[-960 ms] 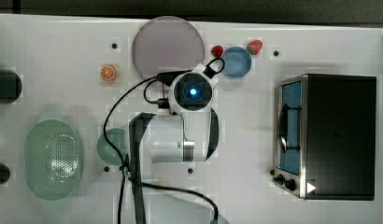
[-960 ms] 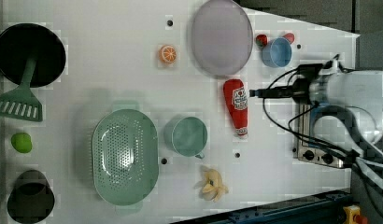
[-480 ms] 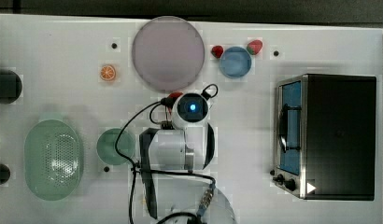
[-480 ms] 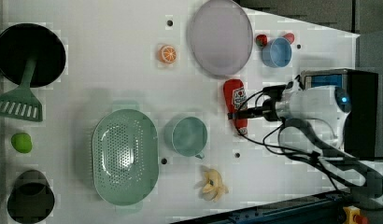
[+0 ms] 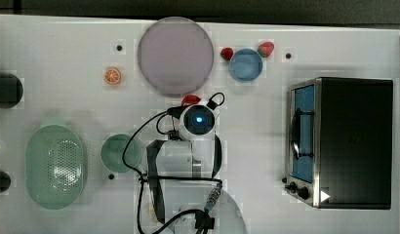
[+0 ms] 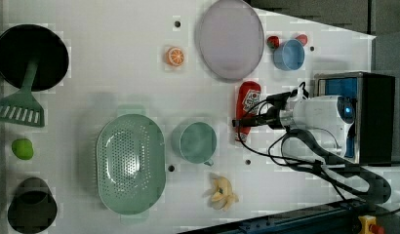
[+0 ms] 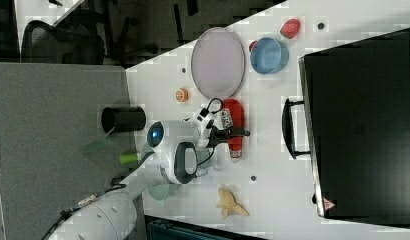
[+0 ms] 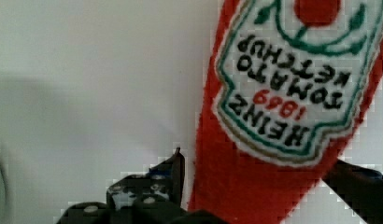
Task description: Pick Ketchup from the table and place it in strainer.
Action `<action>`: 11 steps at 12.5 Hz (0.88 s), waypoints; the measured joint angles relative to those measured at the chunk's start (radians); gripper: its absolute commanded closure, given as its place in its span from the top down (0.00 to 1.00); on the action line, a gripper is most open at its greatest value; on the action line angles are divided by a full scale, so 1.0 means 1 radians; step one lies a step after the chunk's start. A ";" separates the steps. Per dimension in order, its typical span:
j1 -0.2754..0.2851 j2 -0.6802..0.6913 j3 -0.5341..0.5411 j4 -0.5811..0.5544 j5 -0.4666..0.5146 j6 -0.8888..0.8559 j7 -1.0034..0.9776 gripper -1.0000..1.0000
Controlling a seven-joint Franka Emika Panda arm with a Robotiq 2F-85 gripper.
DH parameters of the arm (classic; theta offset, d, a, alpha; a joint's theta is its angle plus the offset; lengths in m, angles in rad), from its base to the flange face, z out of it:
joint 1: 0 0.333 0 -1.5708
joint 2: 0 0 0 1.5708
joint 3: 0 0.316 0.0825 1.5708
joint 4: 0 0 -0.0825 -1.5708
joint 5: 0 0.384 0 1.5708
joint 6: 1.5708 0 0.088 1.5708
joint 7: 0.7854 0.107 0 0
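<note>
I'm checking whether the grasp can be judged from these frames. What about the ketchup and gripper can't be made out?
- Top view: the arm's wrist covers the Ketchup except one red end.
- Wrist view: the bottle's ends are cut off by the edges.
- Left view: whether the open gripper touches the bottle is too small to tell.

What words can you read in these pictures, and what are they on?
"HEINZ", "1869", "TOMATO KETCHUP": on the white label of the red Ketchup bottle, upside down in the wrist view.
Warning sign on the black oven: too small to read.
Label on the Ketchup in the left view and the right view: too blurred to read.
</note>
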 measured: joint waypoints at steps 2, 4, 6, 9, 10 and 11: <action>-0.003 -0.008 -0.001 0.004 0.000 0.003 -0.001 0.96; -0.001 -0.011 -0.003 0.004 0.000 0.009 -0.002 0.72; 0.004 -0.011 -0.003 0.006 0.000 0.016 -0.002 0.61; 0.008 -0.023 -0.003 0.008 -0.001 0.002 -0.002 0.61; 0.010 -0.044 -0.005 0.002 -0.002 -0.022 -0.002 0.61; 0.010 -0.082 -0.004 -0.006 0.000 -0.081 0.000 0.61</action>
